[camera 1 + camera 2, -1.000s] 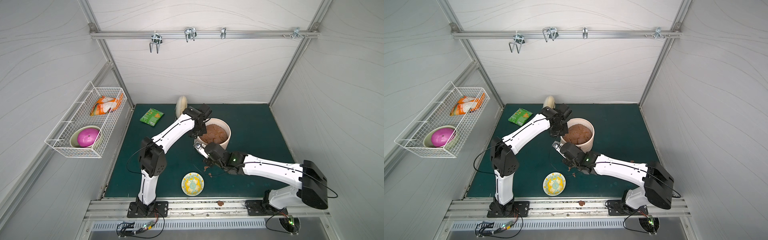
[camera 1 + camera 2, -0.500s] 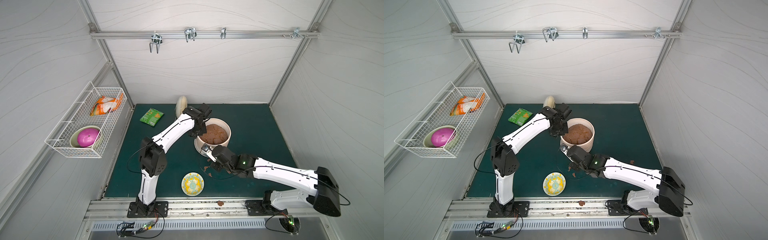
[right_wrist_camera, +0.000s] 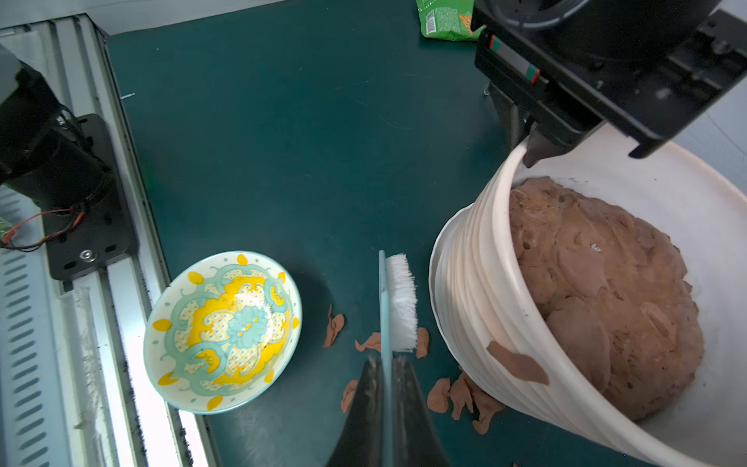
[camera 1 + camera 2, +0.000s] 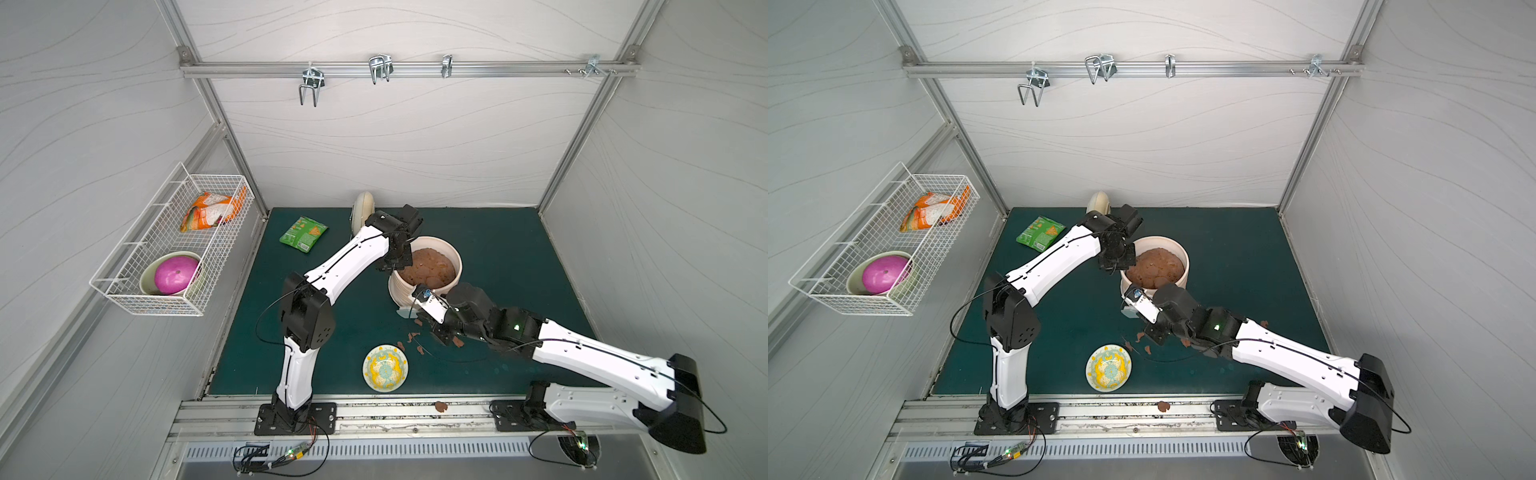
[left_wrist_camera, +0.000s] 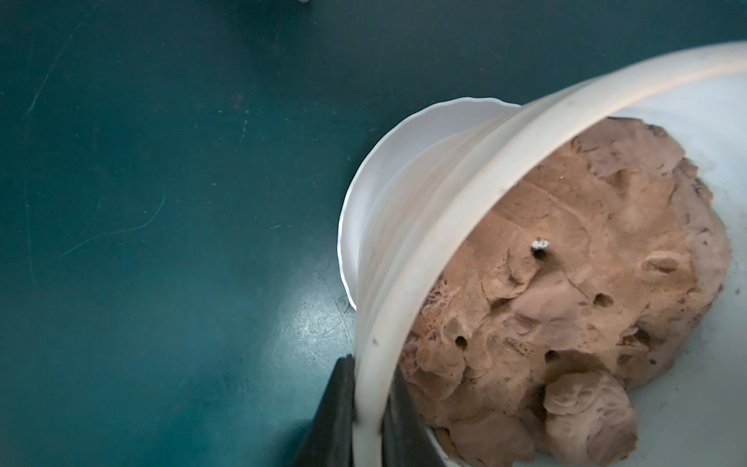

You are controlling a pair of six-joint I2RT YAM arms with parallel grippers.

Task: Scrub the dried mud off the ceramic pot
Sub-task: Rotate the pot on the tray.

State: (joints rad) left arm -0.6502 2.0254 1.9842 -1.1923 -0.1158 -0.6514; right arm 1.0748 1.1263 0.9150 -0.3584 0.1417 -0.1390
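One ceramic pot (image 4: 400, 291) stands mid-way across the green surface (image 4: 498, 257) in both top views, filled with brown soil (image 4: 428, 270). Your left pincer (image 4: 397, 264) sits at its left rim. You also have one patterned dish (image 4: 385, 368) near you, one green packet (image 4: 303, 234) at far left with print too small to read, and one wire basket (image 4: 149, 301) on the left wall.

From the left wrist, that pincer is pinching the pot's rim.

From the right wrist, your right pincer (image 3: 387, 374) is pinching one white-bristled brush (image 3: 398, 301) just beside the pot. One patch of dried mud (image 3: 517, 366) clings to the ribbed wall, and about seven flakes lie loose on the surface.
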